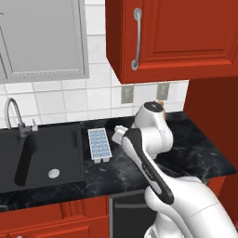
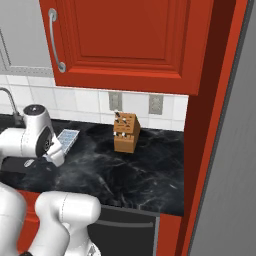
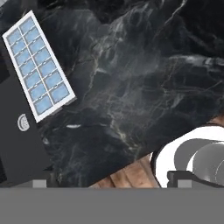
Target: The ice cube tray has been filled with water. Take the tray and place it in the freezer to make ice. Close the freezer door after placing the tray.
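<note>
Nothing is done yet: the ice cube tray (image 1: 98,145) lies on the surface (image 1: 195,144) beside the sink (image 1: 42,155), ungrasped; whether the gripper is wide or narrow, I cannot tell.

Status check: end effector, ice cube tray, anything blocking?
End effector state unclear, nothing held. Ice cube tray flat on counter beside sink, untouched. Knife block well clear.

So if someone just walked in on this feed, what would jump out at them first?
Probably the white arm folded over the black marble counter, and the ice cube tray with blue cells lying flat right beside the sink. Then the red cabinet overhead, with the wooden knife block against the tiled wall.
</note>
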### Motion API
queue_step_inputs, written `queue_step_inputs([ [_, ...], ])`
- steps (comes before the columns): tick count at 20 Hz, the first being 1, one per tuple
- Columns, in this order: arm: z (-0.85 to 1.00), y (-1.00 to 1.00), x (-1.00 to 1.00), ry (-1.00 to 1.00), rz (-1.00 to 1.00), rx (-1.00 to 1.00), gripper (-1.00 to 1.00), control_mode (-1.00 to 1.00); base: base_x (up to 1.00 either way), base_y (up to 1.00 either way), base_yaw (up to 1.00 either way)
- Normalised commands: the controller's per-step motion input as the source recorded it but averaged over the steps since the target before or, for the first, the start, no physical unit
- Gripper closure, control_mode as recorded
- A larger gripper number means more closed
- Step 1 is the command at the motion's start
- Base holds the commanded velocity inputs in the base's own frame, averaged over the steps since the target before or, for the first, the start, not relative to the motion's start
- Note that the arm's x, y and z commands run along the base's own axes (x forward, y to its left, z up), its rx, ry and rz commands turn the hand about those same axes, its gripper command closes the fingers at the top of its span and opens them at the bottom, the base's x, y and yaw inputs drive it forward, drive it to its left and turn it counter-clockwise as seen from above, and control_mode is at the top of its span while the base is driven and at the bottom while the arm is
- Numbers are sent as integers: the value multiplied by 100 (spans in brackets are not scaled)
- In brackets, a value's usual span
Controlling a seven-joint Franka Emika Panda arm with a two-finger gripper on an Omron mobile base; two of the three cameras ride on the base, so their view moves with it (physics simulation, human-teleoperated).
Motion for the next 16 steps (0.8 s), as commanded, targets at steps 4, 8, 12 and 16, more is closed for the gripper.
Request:
queue_step_inputs([
  [4,-7,3,30,0,-3,17,-100,-100,0,0,0],
  [8,-8,0,42,0,0,13,-100,-100,0,0,0],
  [12,-15,0,47,1,0,11,-100,-100,0,0,0],
  [16,-18,2,46,4,0,11,-100,-100,0,0,0],
])
